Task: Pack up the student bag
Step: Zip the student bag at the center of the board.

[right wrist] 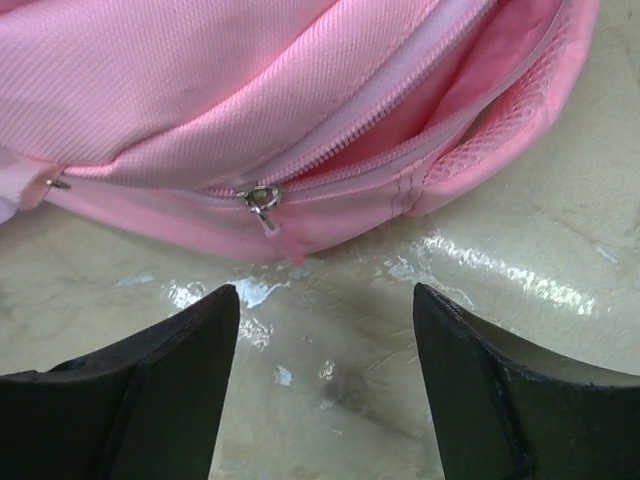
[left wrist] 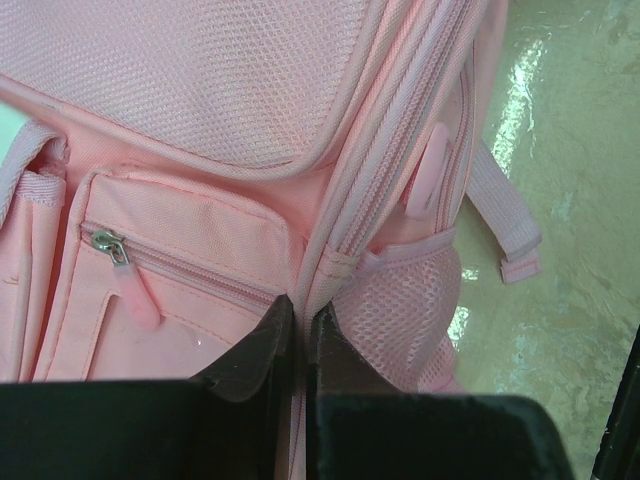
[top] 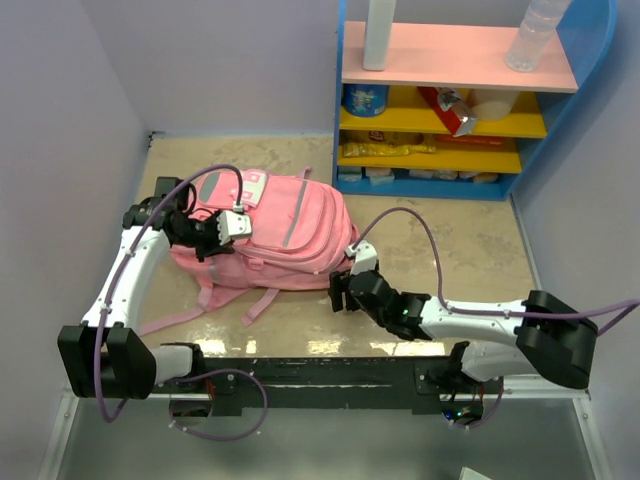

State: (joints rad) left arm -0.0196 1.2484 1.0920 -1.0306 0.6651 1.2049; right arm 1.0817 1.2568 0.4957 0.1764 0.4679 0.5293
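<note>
Two arms reach from the near edge of the table [top: 450,250] toward one large thing, the student bag [top: 290,220], which lies flat left of the middle with its straps [top: 200,300] trailing toward the arm bases. A blue shelf unit [top: 590,60] stands at the far right corner, close beside the bag. It has a clear bottle [top: 535,35] on its pink top board and packets [top: 390,150] on the yellow shelves below. Nothing lies between the bag and either arm.

At the bag's left end, the left pincer [left wrist: 302,315] has its fingers pressed together, nipping the pink fabric at the seam between the zipped front pocket [left wrist: 170,270] and the mesh side pocket [left wrist: 410,300].

The right pincer [right wrist: 325,330] sits low over the table just beside the bag's right edge. Its fingers [right wrist: 190,340] are spread wide and hold nothing, with bare glossy table between them. Straight ahead of it, close to the fingertips but not touching them, hangs a metal zip slider [right wrist: 262,198] with a pink tab (the tab droops toward the table).

What the bag holds cannot be told, since only fabric, zip teeth and a strip of pink lining show
</note>
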